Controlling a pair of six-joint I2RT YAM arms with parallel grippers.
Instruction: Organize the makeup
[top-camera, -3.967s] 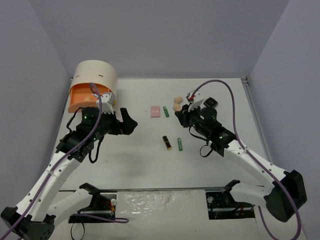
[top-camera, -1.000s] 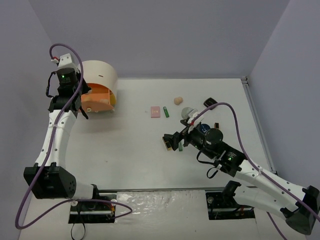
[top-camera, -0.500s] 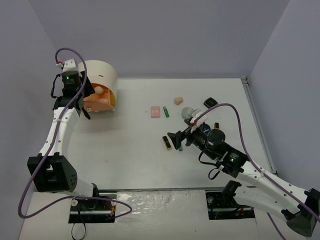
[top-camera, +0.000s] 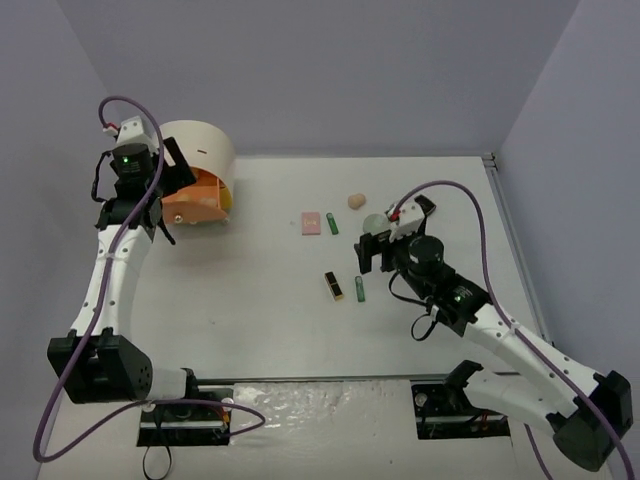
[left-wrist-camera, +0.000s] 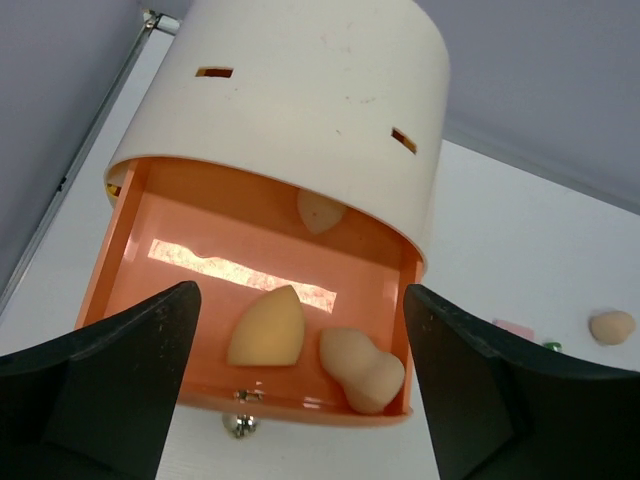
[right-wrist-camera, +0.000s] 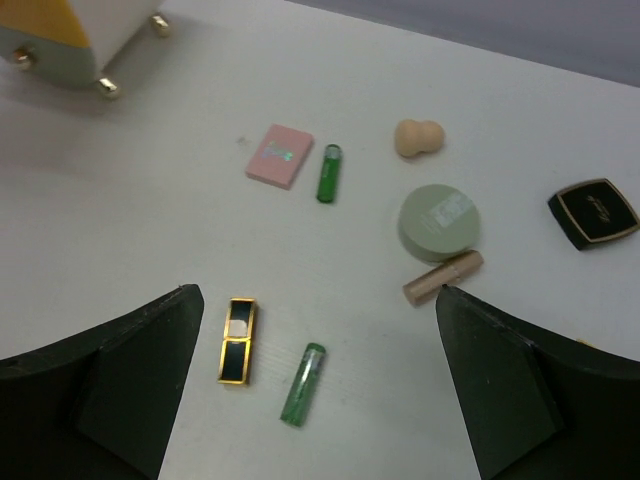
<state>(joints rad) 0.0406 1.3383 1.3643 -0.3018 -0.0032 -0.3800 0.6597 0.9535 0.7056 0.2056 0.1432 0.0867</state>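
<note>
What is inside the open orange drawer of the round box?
Three peach sponges: one pointed, one gourd-shaped, one at the back half covered by the box. Deeper in, the drawer is hidden.

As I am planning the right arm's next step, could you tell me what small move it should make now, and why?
Probably move the right gripper toward the peach sponge at the back of the table. Its jaws stand open and empty, and in the wrist view that sponge lies loose beyond them, clear of the other pieces, so it looks like the easiest piece to close on next.
</note>
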